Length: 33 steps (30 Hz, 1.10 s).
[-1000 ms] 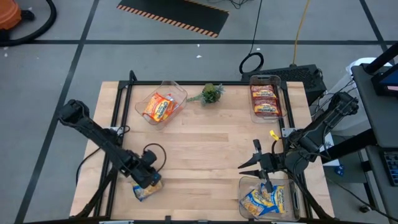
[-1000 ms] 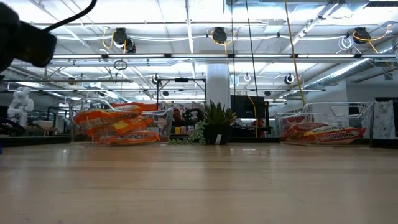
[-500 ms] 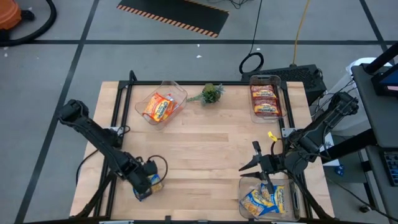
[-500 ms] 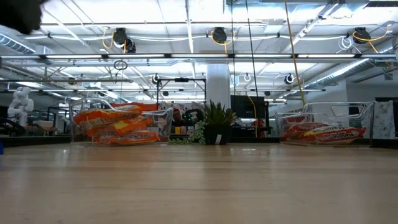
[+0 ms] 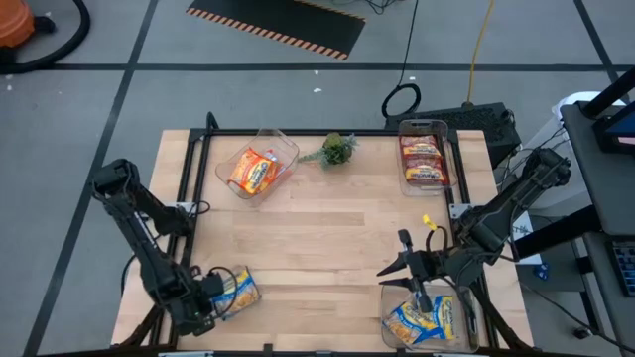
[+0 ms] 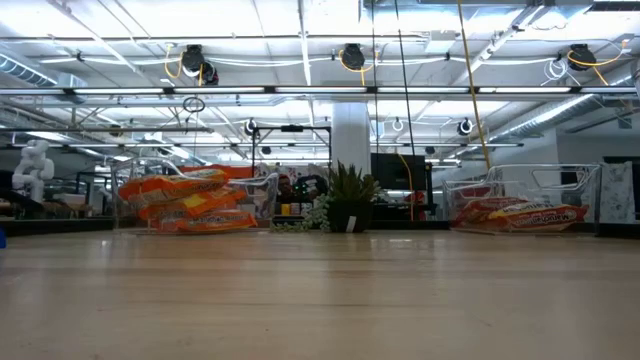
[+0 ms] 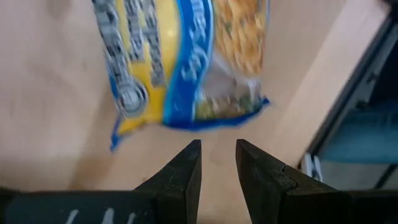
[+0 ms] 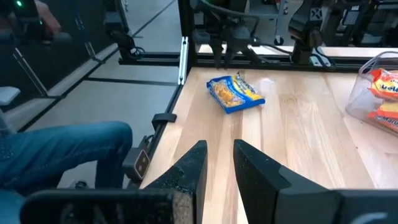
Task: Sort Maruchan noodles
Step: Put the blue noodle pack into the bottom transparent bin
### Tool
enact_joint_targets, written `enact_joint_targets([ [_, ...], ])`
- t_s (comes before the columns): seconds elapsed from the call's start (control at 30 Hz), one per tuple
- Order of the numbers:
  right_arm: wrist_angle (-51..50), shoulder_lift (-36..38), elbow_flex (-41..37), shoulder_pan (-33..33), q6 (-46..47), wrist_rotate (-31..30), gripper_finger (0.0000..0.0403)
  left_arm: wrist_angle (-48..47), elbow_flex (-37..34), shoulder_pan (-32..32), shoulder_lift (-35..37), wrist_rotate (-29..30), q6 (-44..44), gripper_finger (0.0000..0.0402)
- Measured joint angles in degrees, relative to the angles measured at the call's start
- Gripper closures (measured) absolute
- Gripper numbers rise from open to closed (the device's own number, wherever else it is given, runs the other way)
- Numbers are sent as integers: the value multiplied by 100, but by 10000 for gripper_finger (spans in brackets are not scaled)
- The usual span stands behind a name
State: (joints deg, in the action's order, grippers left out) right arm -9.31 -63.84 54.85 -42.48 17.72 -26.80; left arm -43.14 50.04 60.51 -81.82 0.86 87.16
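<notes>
A yellow-and-blue noodle packet (image 5: 236, 291) lies flat on the table near its near-left corner; it also shows in the left wrist view (image 7: 186, 62) and the right wrist view (image 8: 235, 93). My left gripper (image 5: 198, 312) (image 7: 217, 155) sits just left of and nearer than the packet, with a narrow gap between its fingers, and touches nothing. My right gripper (image 5: 402, 266) (image 8: 219, 158) hovers at the far-left corner of the near-right bin (image 5: 466, 322), also slightly open and empty. That bin holds yellow packets (image 5: 422, 319).
A clear bin of orange packets (image 5: 256, 169) (image 6: 190, 200) stands far left. A bin of red-brown packets (image 5: 424, 159) (image 6: 520, 213) stands far right. A green plant sprig (image 5: 337, 149) (image 6: 345, 205) lies between them. The table's middle is bare wood. A person's jeans leg (image 8: 62, 149) shows beside the table.
My left gripper, which stood over the yellow-and-blue packet, has drawn back toward the table's near-left corner. The packet now lies uncovered on the table in front of the fingers.
</notes>
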Motion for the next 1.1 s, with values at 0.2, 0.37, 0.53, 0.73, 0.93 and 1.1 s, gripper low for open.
enact_joint_targets([
  [0.2,3,-41,0,0,-35,2,328,-311,0,350,-2,-57,167,297],
  [0.37,4,-41,0,0,-38,-3,328,-329,-2,508,-68,-130,362,277],
  [0.53,6,-43,0,0,-38,-5,328,-469,-2,542,-341,-72,274,202],
  [0.73,4,-49,0,0,62,-9,328,-1416,-7,550,-915,-22,-302,141],
  [0.93,3,-49,0,0,64,-9,328,-1567,7,596,-1397,246,-1214,138],
  [1.1,4,-49,0,0,16,-11,328,-1446,9,606,-1508,554,-1695,138],
])
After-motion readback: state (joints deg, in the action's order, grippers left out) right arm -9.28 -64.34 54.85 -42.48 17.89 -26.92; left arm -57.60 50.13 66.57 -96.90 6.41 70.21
